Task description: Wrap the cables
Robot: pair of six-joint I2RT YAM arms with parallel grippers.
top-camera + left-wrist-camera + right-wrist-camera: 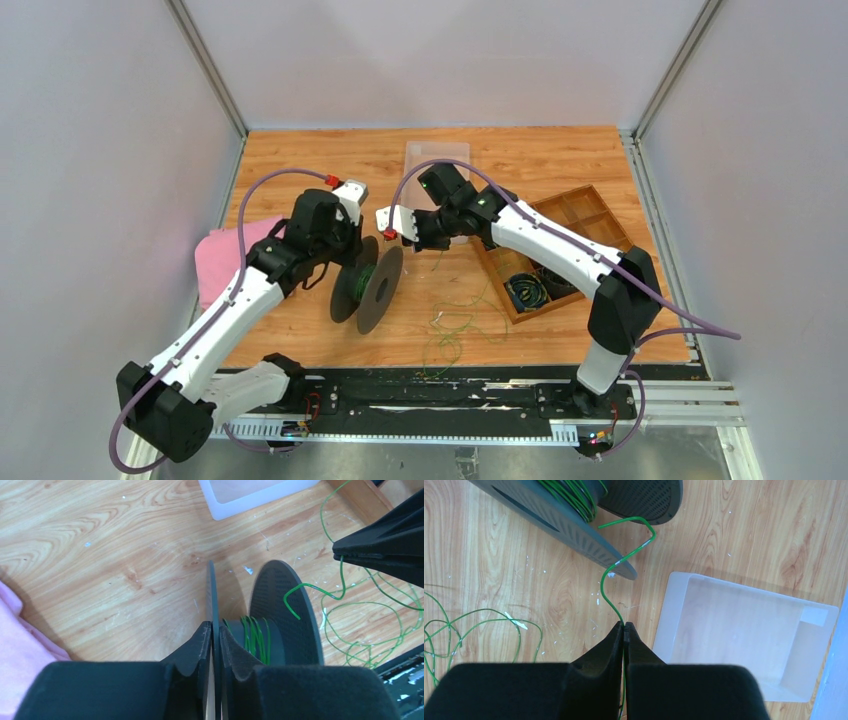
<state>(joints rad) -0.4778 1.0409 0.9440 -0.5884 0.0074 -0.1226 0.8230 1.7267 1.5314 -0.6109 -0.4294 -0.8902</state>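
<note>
The spool (368, 283) stands on edge mid-table (300, 160), both discs upright, so its axis runs roughly left-right across the top view. The left end effector (212, 626) is clamped narrow on the rim of the left disc, one finger each side of it, holding the spool up. A few green turns sit on the hub btwn the discs, low centre in the left wrist view. The right end effector (624, 626) is pinched tight on the green cable (608, 587). In the right wrist view the spool (564, 525) lies to the upper left of the fingertips, near but not touching. From the pinch the cable climbs, crosses the rim of the nearer disc, then hooks back w/ a tight bend. In the left wrist view that bend sits over the inner face of the right disc (287, 615), at the gap. Can't tell whether the held length joins the turns on the hub. The rest of the cable lies in a loose tangle (455, 325) on the table, lower centre of the top view, near the arm bases. Key relation: the held length lies roughly along the spool axis and reaches over to the gap side of that disc. So, as I judge it, the coming move needs the cable brought down onto the hub and laid across the axis, not along it. The right arm is the nearer one and already has the cable, and the left one's job looks like steadying or turning the spool.
</note>
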